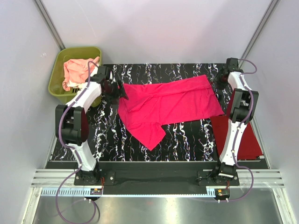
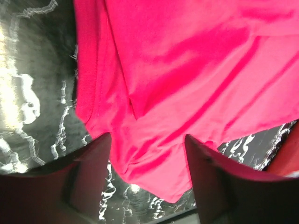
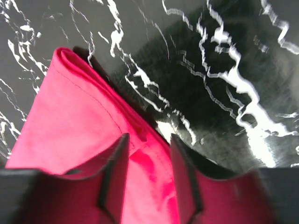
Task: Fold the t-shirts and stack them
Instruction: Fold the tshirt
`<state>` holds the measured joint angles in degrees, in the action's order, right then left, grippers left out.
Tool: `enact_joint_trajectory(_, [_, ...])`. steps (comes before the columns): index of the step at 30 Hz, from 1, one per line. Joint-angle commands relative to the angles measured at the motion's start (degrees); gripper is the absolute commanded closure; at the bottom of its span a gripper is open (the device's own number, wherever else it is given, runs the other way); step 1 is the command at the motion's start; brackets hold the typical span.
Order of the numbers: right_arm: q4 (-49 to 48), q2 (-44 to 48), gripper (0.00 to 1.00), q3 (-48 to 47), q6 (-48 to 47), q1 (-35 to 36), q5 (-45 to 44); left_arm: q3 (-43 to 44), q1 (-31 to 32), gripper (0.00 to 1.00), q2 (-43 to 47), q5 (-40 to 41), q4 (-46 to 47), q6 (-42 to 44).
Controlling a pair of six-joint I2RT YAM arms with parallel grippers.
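The hot pink t-shirt (image 1: 170, 105) lies spread on the black marbled table (image 1: 187, 140).
The wrist views show me the jaws: left gripper (image 2: 148, 140) wide open above a ribbed edge, right gripper (image 3: 148, 140) half open above a folded corner, neither holding cloth. Only the top view shows the peach-pink t-shirt (image 1: 77, 70) in the olive-green tub (image 1: 58, 91); the left wrist view also shows the dark red t-shirt (image 1: 250, 140) at the right edge.

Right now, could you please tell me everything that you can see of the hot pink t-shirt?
The hot pink t-shirt is soft, plain magenta cloth, lying flat and partly folded on the black marbled table, with one flap pointing toward the near edge. A ribbed band edges its left corner and a stitched hem its right. The left claw and right claw stand open over those far corners; contact is unclear.
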<state>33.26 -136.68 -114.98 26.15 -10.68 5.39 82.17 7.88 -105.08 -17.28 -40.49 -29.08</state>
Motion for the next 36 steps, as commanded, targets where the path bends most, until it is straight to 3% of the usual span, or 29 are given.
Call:
enact_joint_trajectory(1, [-3.1, 2.0, 0.44, -4.7, -6.6, -0.3, -2.8, 7.3, -0.1, 0.27, 3.8, 7.6, -0.7, 4.8])
enact_joint_trajectory(8, [-4.3, -8.1, 0.27, -15.2, -8.5, -0.2, 4.9, 22.8, -1.4, 0.31, -10.6, 10.3, 0.2, 8.2])
enact_joint_trajectory(12, [-4.9, -10.8, 0.28, -19.1, -9.3, -0.2, 7.0, 32.4, -1.8, 0.41, -20.2, 10.9, 0.1, 8.2])
enact_joint_trajectory(14, [-5.8, -11.3, 0.30, -19.8, -9.4, -0.2, 7.6, 34.5, -1.8, 0.42, -23.1, 11.5, 0.6, 7.9])
enact_joint_trajectory(18, [-6.5, -12.8, 0.35, -20.9, -9.2, -0.1, 10.1, 35.0, -1.9, 0.42, -25.4, 13.1, 3.0, 6.1])
enact_joint_trajectory(29, [-7.1, -16.9, 0.37, -24.5, -9.7, 1.0, 14.7, 33.0, -1.9, 0.46, -26.9, 14.4, 5.8, 4.1])
enact_joint_trajectory(36, [-7.9, -17.7, 0.40, -25.0, -9.2, 1.5, 15.7, 33.5, -2.0, 0.43, -28.1, 15.2, 7.4, 2.8])
